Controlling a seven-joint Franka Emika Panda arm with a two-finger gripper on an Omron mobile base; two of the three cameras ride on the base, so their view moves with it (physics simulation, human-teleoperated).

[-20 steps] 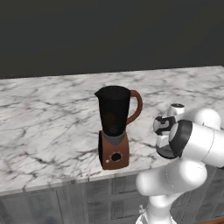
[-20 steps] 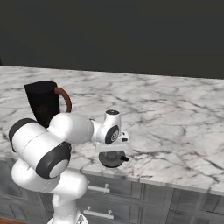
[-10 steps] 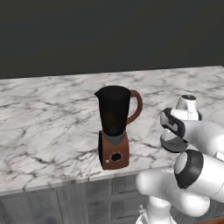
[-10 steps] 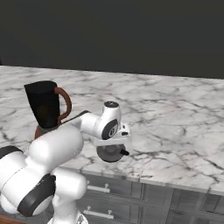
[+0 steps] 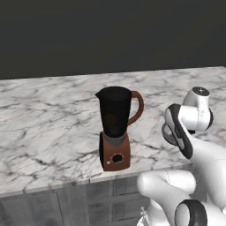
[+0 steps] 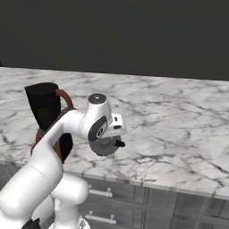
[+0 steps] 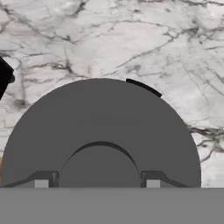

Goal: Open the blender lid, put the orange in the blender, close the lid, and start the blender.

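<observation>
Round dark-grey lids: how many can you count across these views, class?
1. The round dark-grey lid is held by its knob in the gripper, over the marble counter, right of the brown-based blender. None seems hidden.

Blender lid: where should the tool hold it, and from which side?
Grip the blender lid by its raised centre knob, coming straight down from above. The disc is flat and wide, so the knob is its only narrow part. The hand view shows the tool with its fingers either side of that knob.
</observation>
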